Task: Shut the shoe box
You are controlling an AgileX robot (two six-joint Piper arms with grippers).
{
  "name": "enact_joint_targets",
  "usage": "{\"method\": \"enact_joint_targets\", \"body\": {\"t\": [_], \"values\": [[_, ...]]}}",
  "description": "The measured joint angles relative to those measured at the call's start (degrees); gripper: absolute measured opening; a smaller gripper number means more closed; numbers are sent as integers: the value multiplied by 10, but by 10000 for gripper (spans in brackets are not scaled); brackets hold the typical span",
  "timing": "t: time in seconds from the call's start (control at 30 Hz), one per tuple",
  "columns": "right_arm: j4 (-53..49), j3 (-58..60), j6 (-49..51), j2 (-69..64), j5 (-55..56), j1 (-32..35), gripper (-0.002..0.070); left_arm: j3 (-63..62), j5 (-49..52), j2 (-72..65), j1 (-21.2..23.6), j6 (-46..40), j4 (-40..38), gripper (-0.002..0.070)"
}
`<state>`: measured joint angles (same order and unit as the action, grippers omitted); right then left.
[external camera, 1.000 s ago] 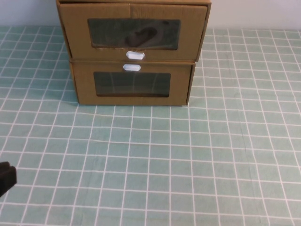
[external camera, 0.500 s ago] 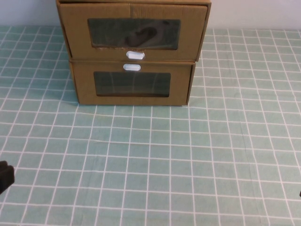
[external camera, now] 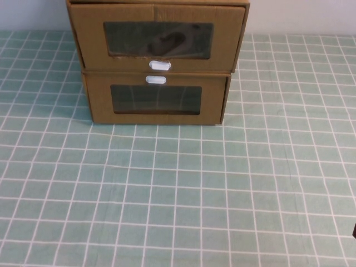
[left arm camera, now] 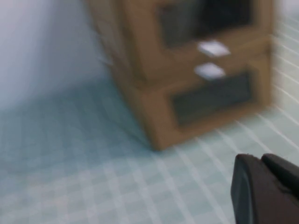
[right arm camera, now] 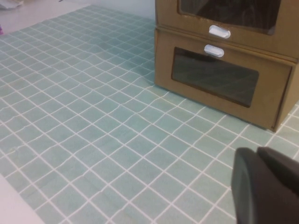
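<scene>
The shoe box (external camera: 83, 39) is the upper of two stacked brown cardboard boxes at the table's far middle, with a clear window and a white pull tab (external camera: 159, 65) below it. Its drawer front looks pushed in, about flush with its shell. It also shows in the left wrist view (left arm camera: 140, 28) and the right wrist view (right arm camera: 168, 9). My left gripper (left arm camera: 259, 158) is shut and empty, well short of the boxes and out of the high view. My right gripper (right arm camera: 257, 151) is shut and empty, high over the tiled cloth, far from the boxes.
The like cardboard box (external camera: 100, 100), with its white tab (external camera: 156, 79) above its window, lies under the shoe box. A green tiled cloth (external camera: 178, 189) covers the table. A dark sliver of the right arm (external camera: 354, 230) touches the high view's right edge.
My left gripper has drawn back out of the high view at the lower left. The boxes have not moved.
</scene>
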<state>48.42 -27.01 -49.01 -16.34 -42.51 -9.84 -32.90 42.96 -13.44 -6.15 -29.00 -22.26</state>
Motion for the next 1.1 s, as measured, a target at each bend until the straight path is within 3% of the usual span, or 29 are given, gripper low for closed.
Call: {"method": "enact_joint_targets", "body": {"t": [0.2,0.33,0.6,0.83,1.1], "values": [[0,0,0,0,-10,0,-14,167,-365,72,0,127,165,-4],[0,0,0,0,-20,0,-14,255,-459,113,0,156,182,-4],[0,0,0,0,-45,0,-14,337,-367,135,0,168,180,-4],[0,0,0,0,-64,0,-14,344,-235,140,0,237,180,-4],[0,0,0,0,-65,0,-14,344,-211,140,0,247,180,-4]]}}
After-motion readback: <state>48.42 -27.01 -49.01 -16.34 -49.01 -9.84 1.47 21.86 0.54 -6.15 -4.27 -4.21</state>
